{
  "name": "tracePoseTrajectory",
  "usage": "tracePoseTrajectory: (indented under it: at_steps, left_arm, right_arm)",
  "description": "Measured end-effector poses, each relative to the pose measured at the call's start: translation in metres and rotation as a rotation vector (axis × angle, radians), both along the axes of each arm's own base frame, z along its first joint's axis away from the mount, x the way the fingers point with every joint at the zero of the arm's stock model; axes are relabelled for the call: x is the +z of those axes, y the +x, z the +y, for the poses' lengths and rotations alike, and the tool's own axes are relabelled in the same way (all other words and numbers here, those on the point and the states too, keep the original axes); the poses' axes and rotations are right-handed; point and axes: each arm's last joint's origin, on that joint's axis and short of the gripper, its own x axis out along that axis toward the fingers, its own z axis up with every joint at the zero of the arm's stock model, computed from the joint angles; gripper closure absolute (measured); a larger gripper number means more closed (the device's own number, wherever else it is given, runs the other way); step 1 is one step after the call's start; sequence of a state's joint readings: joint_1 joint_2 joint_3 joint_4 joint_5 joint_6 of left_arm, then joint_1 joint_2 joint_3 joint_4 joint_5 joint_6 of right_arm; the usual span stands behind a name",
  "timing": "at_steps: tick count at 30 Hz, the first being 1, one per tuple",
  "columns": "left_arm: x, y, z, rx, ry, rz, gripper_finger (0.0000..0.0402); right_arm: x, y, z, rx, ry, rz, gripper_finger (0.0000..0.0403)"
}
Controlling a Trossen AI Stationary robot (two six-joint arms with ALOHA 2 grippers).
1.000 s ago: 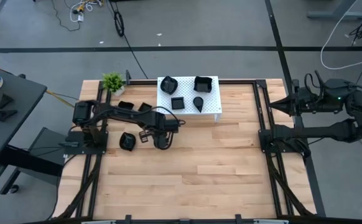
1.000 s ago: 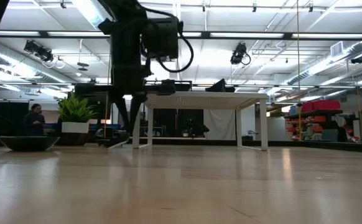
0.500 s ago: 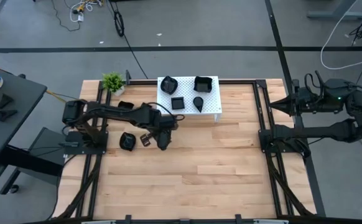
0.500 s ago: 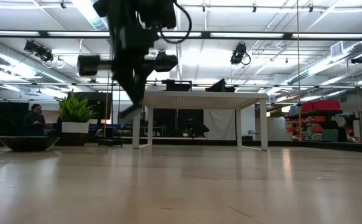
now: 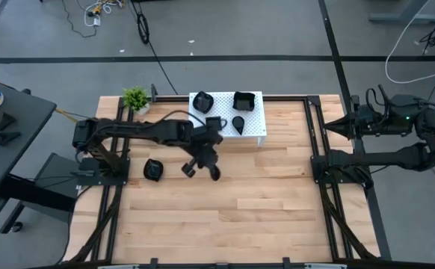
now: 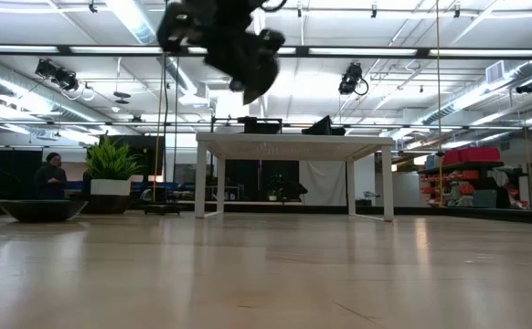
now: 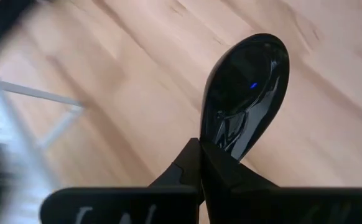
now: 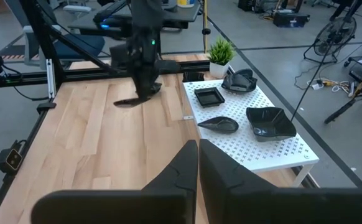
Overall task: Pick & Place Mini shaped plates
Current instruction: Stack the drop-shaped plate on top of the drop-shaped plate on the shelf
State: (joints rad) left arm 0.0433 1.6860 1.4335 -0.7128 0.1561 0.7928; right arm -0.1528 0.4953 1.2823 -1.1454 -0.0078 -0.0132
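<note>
My left gripper [image 5: 211, 166] hangs over the table's middle left, just in front of the white perforated stand [image 5: 256, 133], shut on a glossy black teardrop plate [image 7: 246, 87]. The right wrist view shows that plate [image 8: 129, 101] in the air above the wood. Several black plates sit on the stand, among them a square one [image 5: 214, 123] and a teardrop one [image 5: 238, 123]. Another plate [image 5: 152, 170] lies on the table at the left. My right gripper [image 8: 198, 155] is shut on nothing, parked high at the table's right edge. My left gripper pinches the teardrop plate's narrow end [image 7: 221, 144] between its two fingers. The fingers slant down from above and lie along the plate's length. The plate sticks out past the fingertips, wide end [image 7: 259, 56] away from them, lifted clear of the table.
A small green potted plant [image 5: 136, 98] stands at the far left corner beside the stand. Black frame rails [image 5: 316, 149] run along both sides of the table. Bare wood [image 5: 255, 209] stretches over the near half.
My left gripper has risen from the tabletop with the teardrop plate and moved a little toward the table's right edge, rolling about its own axis as it went. The plate, which was down at the table, now hangs clear of it.
</note>
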Motion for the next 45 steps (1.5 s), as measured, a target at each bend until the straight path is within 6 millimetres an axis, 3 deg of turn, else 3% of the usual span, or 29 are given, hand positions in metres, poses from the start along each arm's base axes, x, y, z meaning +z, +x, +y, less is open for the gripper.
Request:
tracePoseTrajectory:
  at_steps: [11,18,24,38,45]
  left_arm:
    - [0.064,0.017,0.024,0.195,-0.191,-0.284,0.0398]
    - [0.09,0.019,0.047,0.375,-0.351,-0.394,0.0398]
    - [0.102,0.019,0.061,0.513,-0.498,-0.465,0.0399]
    - [0.108,0.014,0.093,0.927,-0.968,-0.465,0.04]
    - [0.111,0.023,0.1,0.998,-1.204,-0.496,0.04]
  right_arm:
    - [0.0,0.0,0.0,0.0,0.0,0.0,0.0383]
    - [0.0,0.0,0.0,0.0,0.0,0.0,0.0383]
    - [0.0,0.0,0.0,0.0,0.0,0.0,0.0383]
    - [0.0,0.0,0.0,0.0,0.0,0.0,0.0383]
    - [0.0,0.0,0.0,0.0,0.0,0.0,0.0383]
